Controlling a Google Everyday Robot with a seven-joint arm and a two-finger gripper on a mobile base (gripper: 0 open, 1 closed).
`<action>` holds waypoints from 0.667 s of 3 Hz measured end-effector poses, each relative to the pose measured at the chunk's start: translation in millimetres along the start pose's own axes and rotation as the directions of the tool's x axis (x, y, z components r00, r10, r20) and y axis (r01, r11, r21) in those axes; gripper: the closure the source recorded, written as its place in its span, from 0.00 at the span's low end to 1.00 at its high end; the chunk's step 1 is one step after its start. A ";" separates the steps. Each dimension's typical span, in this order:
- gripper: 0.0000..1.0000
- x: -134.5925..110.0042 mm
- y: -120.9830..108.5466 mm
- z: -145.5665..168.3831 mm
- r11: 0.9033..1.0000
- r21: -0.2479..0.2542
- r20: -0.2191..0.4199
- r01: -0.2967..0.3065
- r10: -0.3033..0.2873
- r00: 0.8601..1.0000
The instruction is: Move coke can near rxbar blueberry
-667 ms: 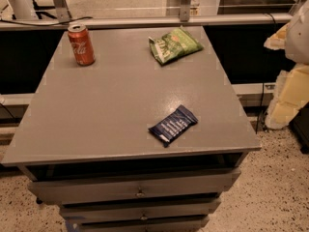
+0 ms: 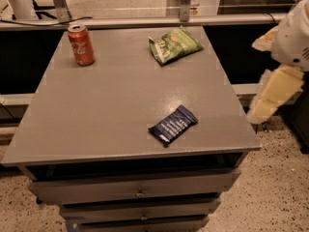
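The red coke can (image 2: 81, 45) stands upright at the far left corner of the grey table (image 2: 111, 105). The rxbar blueberry (image 2: 173, 125), a flat dark blue wrapper with white lettering, lies near the table's front right, well apart from the can. My gripper (image 2: 264, 106) hangs off the table's right side, below the white arm (image 2: 294, 37), beside the middle of the right edge, well right of and behind the bar. It holds nothing.
A crinkled green chip bag (image 2: 175, 45) lies at the far right of the table. Drawers (image 2: 140, 193) sit under the tabletop. A metal rail (image 2: 145, 21) runs behind the table. Speckled floor lies to the right.
My arm and gripper have shifted slightly left, closer to the table's right edge. The can, bar and bag have not moved.
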State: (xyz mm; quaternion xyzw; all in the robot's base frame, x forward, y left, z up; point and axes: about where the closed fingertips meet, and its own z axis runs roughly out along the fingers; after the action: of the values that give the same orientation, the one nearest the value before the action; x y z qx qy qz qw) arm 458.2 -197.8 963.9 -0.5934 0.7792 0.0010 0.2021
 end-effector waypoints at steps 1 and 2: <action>0.00 -46.6 -24.6 51.4 0.999 -0.037 0.227 -0.023 0.030 0.974; 0.00 -108.0 -54.7 93.9 0.997 -0.074 0.483 -0.036 0.068 0.873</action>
State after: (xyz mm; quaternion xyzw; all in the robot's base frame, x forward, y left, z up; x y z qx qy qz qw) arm 561.4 -91.5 924.8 -0.5590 0.7189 0.1796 0.3720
